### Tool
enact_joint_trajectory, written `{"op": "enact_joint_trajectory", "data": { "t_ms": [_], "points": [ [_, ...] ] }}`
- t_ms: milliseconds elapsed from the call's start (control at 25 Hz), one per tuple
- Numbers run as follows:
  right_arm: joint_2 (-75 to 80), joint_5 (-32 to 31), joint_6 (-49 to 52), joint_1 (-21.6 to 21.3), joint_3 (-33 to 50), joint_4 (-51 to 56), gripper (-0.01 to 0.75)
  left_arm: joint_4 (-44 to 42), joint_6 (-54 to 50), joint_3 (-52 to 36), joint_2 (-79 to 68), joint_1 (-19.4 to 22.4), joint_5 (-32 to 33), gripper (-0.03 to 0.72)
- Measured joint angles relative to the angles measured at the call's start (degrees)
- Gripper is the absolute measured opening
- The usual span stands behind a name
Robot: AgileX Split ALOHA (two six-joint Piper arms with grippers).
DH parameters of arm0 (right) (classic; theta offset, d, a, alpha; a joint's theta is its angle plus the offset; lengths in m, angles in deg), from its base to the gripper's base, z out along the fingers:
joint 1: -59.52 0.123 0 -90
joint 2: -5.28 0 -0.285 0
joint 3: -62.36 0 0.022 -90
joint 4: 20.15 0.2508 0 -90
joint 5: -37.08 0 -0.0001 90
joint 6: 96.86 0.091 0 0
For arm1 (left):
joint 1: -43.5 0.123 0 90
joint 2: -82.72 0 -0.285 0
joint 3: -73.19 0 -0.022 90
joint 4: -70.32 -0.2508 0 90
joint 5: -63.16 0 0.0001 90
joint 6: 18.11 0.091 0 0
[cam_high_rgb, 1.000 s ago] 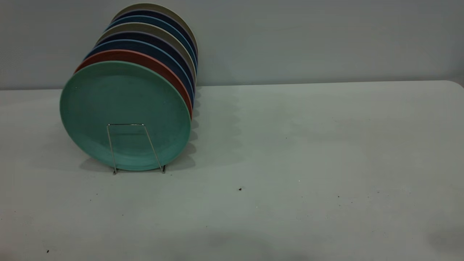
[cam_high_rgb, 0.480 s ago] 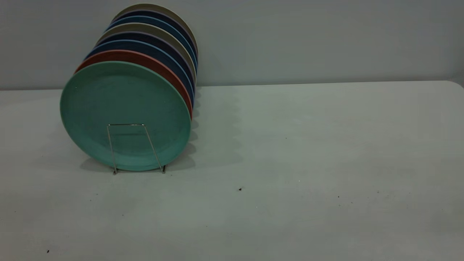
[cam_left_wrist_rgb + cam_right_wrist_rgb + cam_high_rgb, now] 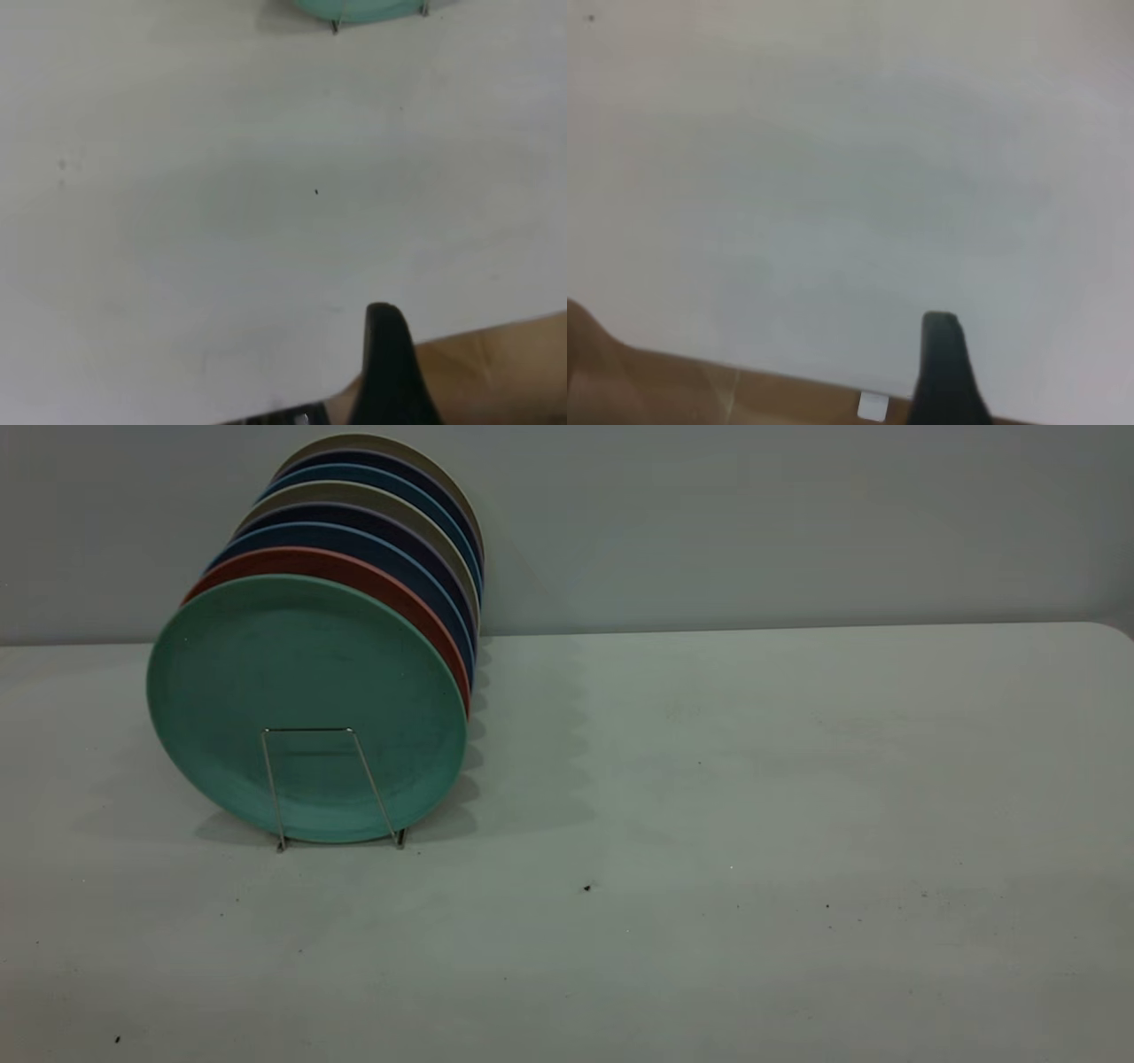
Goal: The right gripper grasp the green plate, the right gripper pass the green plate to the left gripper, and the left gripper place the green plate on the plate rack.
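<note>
The green plate point(image 3: 306, 664) stands upright in the front slot of the plate rack point(image 3: 306, 729), at the table's left in the exterior view. Its lower edge point(image 3: 354, 9) and a rack foot point(image 3: 335, 25) show far off in the left wrist view. Neither arm shows in the exterior view. A black part of my left gripper point(image 3: 390, 372) hangs over the table's near edge, far from the plate and holding nothing. A black part of my right gripper point(image 3: 943, 372) hangs over bare table near its edge, also holding nothing.
Behind the green plate the rack holds a salmon-pink plate point(image 3: 354, 571), dark blue plates point(image 3: 390, 549) and grey ones. The pale table point(image 3: 753, 797) stretches to the right of the rack. A wall stands close behind. Brown floor point(image 3: 505, 363) shows past the table edge.
Dark shadows along the table's near edge in the exterior view have faded away. The plates and the rack have not moved.
</note>
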Motion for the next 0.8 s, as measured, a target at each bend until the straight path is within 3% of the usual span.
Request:
{"op": "enact_joint_trajectory", "data": {
  "t_ms": [400,800],
  "points": [
    [-0.1,0.2,-0.3,0.0,0.1,0.4,0.546,0.5,-0.6,-0.3,0.6,0.0,4.2,0.526],
    [-0.1,0.2,-0.4,0.0,0.1,0.4,0.546,-10.0,-13.9,-1.3,6.0,-1.7,4.4,0.526]
  ]
}}
